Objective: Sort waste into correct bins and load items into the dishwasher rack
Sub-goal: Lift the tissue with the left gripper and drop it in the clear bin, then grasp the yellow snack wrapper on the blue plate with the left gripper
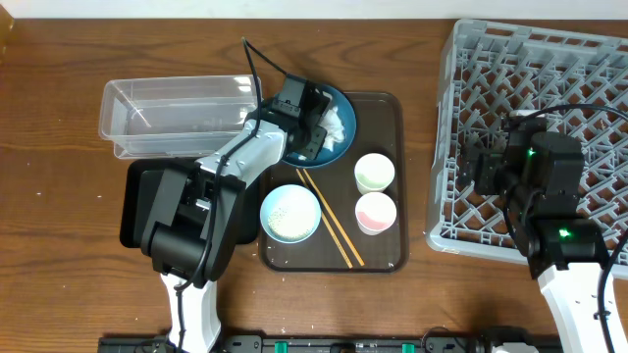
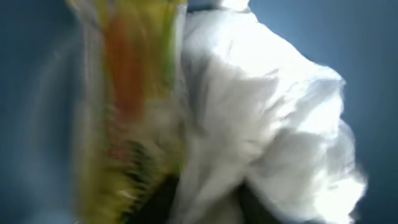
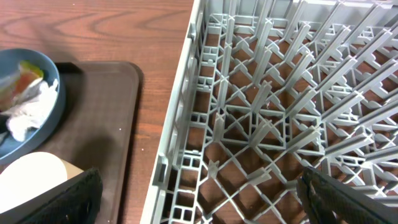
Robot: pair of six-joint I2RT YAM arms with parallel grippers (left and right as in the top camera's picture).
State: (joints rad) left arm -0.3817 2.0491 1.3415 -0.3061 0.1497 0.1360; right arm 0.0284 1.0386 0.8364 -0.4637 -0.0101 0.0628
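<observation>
Left fingers (image 1: pixel 314 132): lowered onto the plate (image 1: pixel 343 103), upper centre of the overhead frame. They are nearly pinched and still closing, though the tips are hidden under the wrist from above and the left wrist view is blurred.
Waste at the fingers: the wrapper (image 2: pixel 124 93) fills the left of the left wrist frame and the tissue (image 2: pixel 267 124) the right. The two touch and both lie on the plate.
Step judged: one piece of waste is being picked off the plate.
Doing it well: a single piece should be taken. It is best pinched at an outer edge, away from where the two meet, and lifted straight up so the plate is not dragged.
Bins: the tub (image 1: pixel 177 113) lies just left of the plate. The black tray (image 1: pixel 135 196) lies below the tub, partly covered by the arm.
Right fingers (image 3: pixel 68 199): spread wide with nothing between them, held over the rack (image 3: pixel 261 93) near its left wall.
Both wrist views: the wrapper's orange and yellow-green print and the tissue.
Overhead only: both bins, and the bowl (image 1: pixel 290 213) and chopsticks (image 1: pixel 329 221) on the brown tray (image 1: pixel 388 257).
Right wrist view only: the rack's pegs seen close, with no item loaded among them. The wooden surface (image 3: pixel 93 31) is seen at upper left.
</observation>
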